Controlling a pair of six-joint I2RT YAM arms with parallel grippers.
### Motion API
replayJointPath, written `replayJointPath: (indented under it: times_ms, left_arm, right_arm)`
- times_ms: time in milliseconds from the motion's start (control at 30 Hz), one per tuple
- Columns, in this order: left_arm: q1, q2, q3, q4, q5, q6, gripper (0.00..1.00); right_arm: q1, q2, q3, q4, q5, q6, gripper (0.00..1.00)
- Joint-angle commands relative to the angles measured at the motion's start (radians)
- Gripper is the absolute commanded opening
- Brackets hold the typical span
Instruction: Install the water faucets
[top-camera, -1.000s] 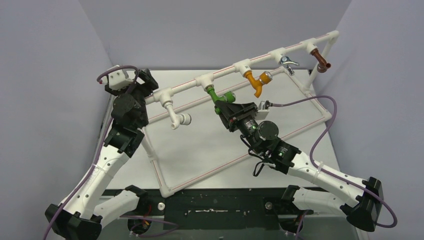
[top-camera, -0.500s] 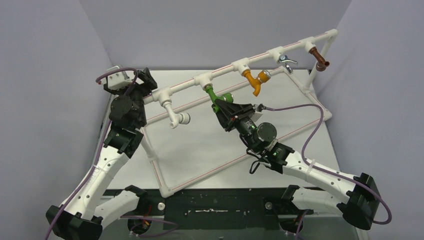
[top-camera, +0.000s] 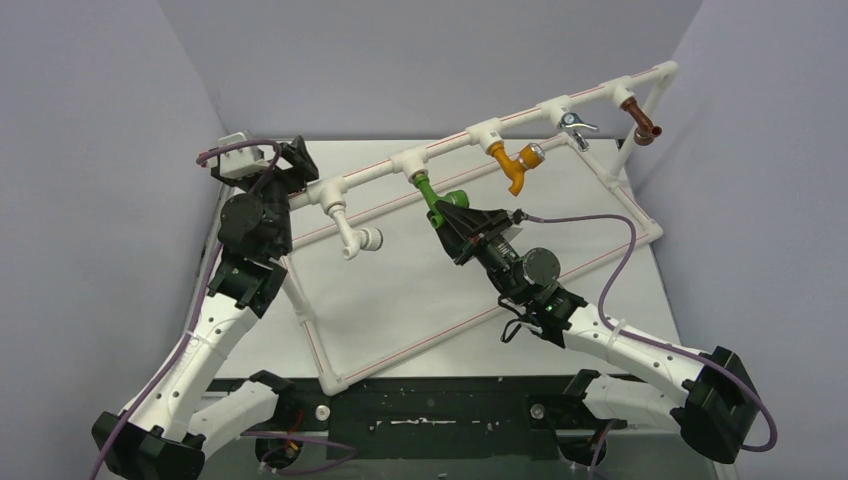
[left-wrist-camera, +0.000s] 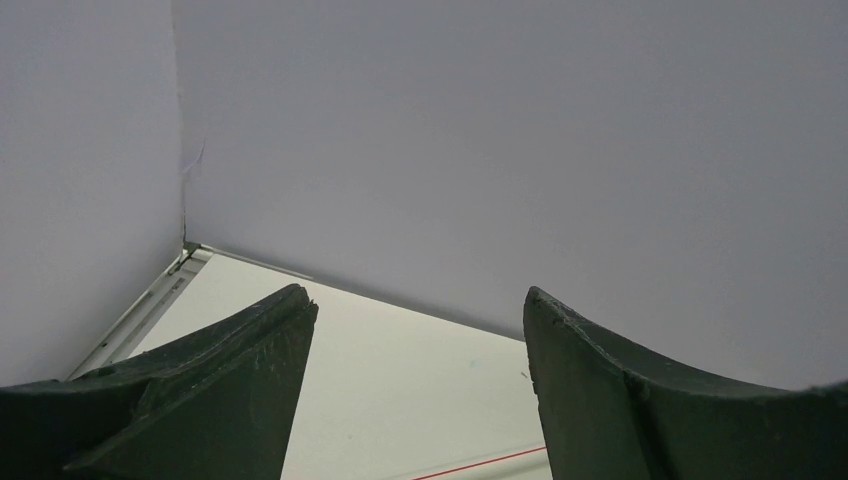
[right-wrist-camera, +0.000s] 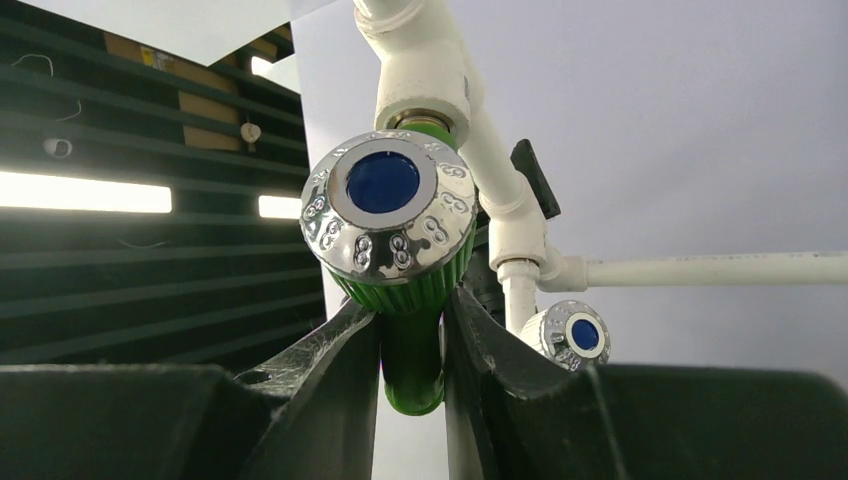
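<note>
Five faucets hung in a row under the pipe (top-camera: 445, 145), left to right: white (top-camera: 352, 235), green (top-camera: 437, 203), orange (top-camera: 512, 165), silver (top-camera: 573, 124), brown (top-camera: 640, 123). The green one bore a chrome, blue-centred knob (right-wrist-camera: 388, 215).

Robot lab, grey partition walls (top-camera: 420, 60), white table (top-camera: 400, 290)

Right jaws clamped; left jaws apart, seemingly raised.

Chrome cap (right-wrist-camera: 400, 245) on green faucet (right-wrist-camera: 395, 292) bears 8s (in pairs).
</note>
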Motion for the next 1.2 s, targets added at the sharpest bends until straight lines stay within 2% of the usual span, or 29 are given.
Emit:
replayJointPath:
  times_ms: [0,200,333,433,1167]
  left_arm:
    - [-0.052,-0.015,-0.092,-0.341,0.150,0.030,0.74]
    - [-0.049,-0.010,-0.091,-0.343,0.145,0.031,0.74]
    - [-0.048,-0.009,-0.090,-0.346,0.145,0.030,0.73]
    - [-0.048,-0.011,-0.091,-0.343,0.147,0.029,0.73]
    - [-0.042,-0.009,-0.089,-0.343,0.154,0.024,0.73]
  right_arm:
    - [-0.092,0.058,-0.007,0.017,0.178,0.063,0.00]
    - [-0.107,0.054,-0.015,0.020,0.158,0.066,0.00]
    - [-0.109,0.057,-0.012,0.022,0.149,0.066,0.07]
    - [-0.109,0.057,-0.012,0.021,0.149,0.065,0.15]
    - [-0.107,0.056,-0.001,0.018,0.130,0.037,0.49]
